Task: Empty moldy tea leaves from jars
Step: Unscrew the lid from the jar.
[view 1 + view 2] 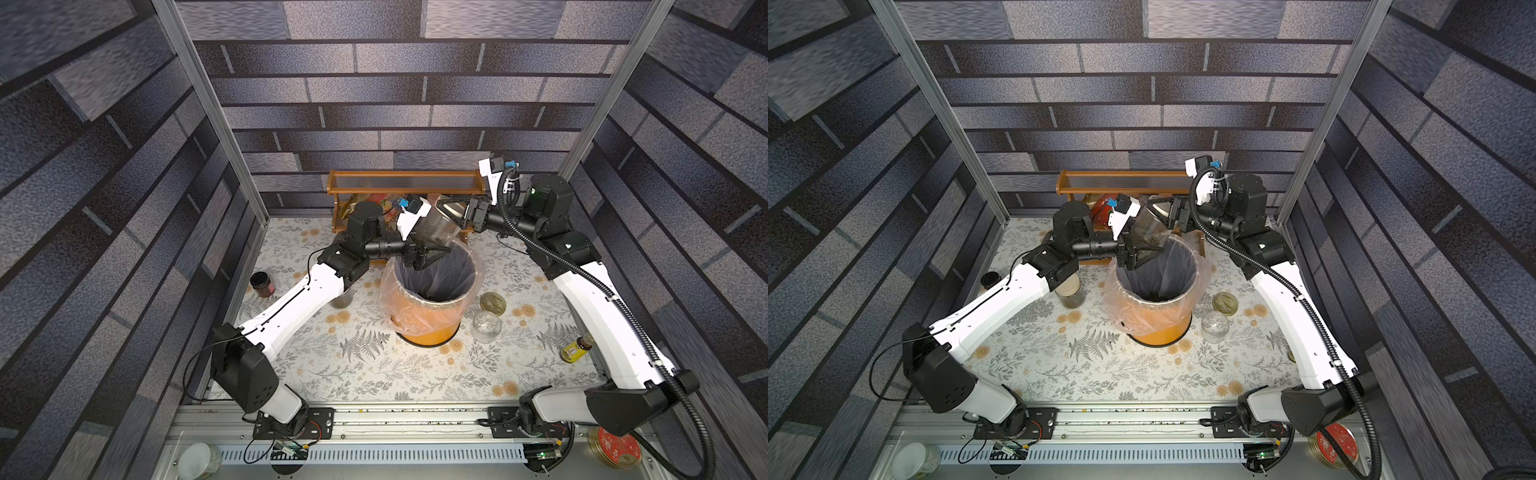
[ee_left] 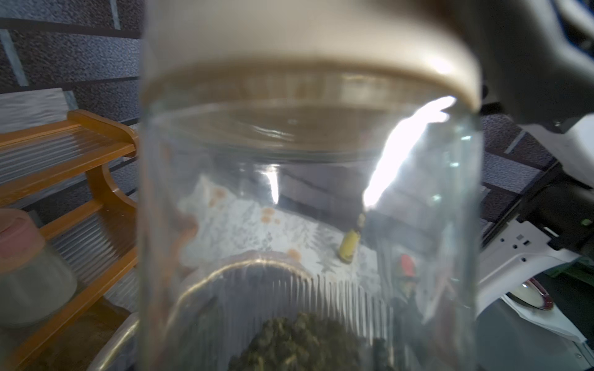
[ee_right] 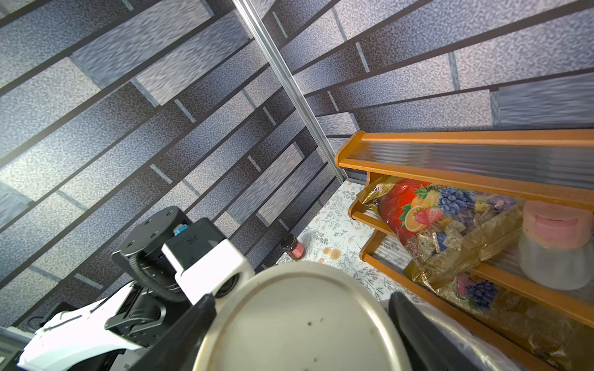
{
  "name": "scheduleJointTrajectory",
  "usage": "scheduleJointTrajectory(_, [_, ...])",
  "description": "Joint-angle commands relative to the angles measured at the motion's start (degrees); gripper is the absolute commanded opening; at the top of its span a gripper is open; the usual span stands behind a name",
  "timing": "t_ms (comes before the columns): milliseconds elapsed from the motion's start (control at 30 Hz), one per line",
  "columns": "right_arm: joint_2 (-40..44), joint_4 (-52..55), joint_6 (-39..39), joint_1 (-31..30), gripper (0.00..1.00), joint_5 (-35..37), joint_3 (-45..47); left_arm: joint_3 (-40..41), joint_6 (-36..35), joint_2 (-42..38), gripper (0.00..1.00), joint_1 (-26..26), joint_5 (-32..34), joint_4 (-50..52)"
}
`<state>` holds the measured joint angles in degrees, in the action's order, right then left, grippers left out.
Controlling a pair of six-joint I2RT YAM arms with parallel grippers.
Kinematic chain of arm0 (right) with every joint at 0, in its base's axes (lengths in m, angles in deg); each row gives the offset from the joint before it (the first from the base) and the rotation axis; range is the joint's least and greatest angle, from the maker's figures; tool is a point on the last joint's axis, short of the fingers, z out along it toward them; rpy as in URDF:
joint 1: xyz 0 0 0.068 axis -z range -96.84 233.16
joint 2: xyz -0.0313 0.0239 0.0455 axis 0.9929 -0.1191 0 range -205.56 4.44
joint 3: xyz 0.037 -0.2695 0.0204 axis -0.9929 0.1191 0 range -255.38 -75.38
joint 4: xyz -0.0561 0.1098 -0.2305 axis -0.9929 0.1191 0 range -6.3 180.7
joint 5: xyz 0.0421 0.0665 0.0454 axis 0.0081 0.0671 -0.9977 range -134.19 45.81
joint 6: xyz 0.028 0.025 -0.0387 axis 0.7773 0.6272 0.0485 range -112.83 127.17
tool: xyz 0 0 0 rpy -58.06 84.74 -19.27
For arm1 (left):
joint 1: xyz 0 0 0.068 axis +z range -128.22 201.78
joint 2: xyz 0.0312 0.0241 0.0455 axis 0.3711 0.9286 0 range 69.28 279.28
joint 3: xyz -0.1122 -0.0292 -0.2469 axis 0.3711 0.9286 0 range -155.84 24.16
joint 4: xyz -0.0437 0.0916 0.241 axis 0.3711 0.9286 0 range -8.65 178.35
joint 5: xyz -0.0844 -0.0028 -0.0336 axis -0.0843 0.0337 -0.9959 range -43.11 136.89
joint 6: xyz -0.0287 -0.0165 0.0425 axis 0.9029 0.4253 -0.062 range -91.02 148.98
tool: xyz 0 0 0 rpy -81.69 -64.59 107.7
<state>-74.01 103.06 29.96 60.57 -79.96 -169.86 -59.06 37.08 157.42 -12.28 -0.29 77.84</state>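
1. Presently, I find the left claw (image 1: 440, 252) clenched on the glass body of a jar (image 1: 434, 230). The jar is tilted, with its lid end raised toward the right claw (image 1: 446, 210).
2. The right claw grasps the jar's cream lid (image 3: 299, 324). In the right wrist view I see a dark finger (image 3: 189, 324) on each side of the lid disc.
3. The lid is seated on the jar's mouth.
4. The tea leaves (image 2: 299, 340) lie as a dark green clump at the jar's lower end, next to the left claw and away from the right claw.
5. The orange bin (image 1: 428, 328), lined with a clear bag, stands directly under the left claw. The jar hangs over the bin's far rim.
6. A second jar (image 1: 1070, 291), cream-lidded with dark contents, stands on the worktop (image 1: 374, 374) under the left arm, back from its claw.
7. A clear jar (image 1: 485, 327) stands on the worktop beside the bin, well apart from both claws.
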Motion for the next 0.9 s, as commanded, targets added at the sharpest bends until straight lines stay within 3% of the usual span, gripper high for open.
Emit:
scheduleJointTrajectory(0, [0.52, 4.21, -7.32, -1.67, 0.6, -12.17, -0.72, -5.7, 11.31, 0.49, 0.32, 2.68, -5.95, -10.28])
scheduleJointTrajectory(167, [-0.09, 3.72, -7.06, -1.64, 0.6, -11.79, -1.39, -6.68, 6.9, 0.18, 0.33, 2.42, -6.36, -5.78])
scheduleJointTrajectory(267, [-0.29, 5.24, -7.1, -1.58, 0.66, -9.92, -2.4, -7.22, 2.28, -0.48, 0.33, 2.08, -4.59, -1.71])
scheduleJointTrajectory(533, [-0.83, 13.13, -7.71, -1.59, 0.99, -1.94, -6.69, -4.93, -7.52, -3.07, 0.33, 1.07, 6.62, 3.25])
scheduleJointTrajectory(867, [-0.21, 15.14, 1.19, -1.64, 1.0, 6.8, -8.18, 2.23, -17.45, -6.84, 0.33, -2.88, 22.1, -1.53])
